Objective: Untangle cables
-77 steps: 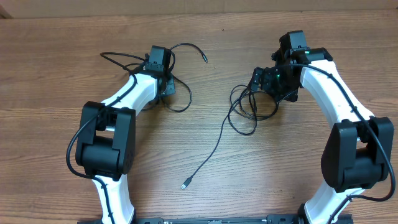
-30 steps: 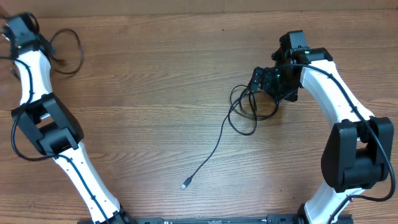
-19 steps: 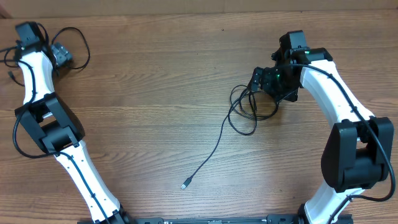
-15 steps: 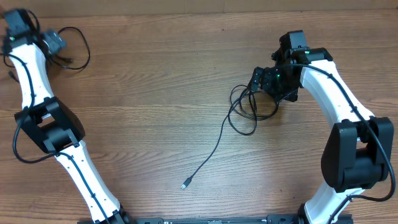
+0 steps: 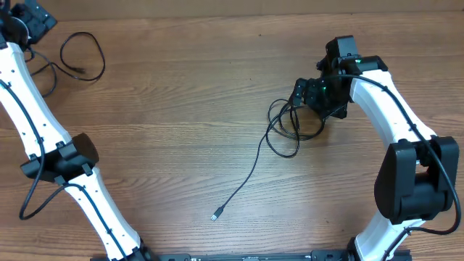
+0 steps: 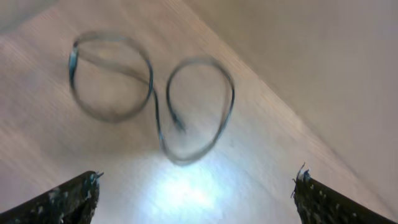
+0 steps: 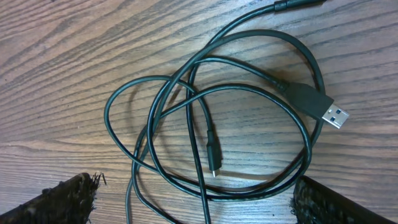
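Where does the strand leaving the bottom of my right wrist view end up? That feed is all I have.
Observer: On the overhead view it runs from the tangle down and left across the table, ending in a small plug that lies free.
Operator: Left arm near any of it?
Observer: No. The left gripper is over the table's far left corner, jaws open with nothing between them.
Operator: Any cable over there?
Observer: One separate cable lies looped on the wood below it, not held.
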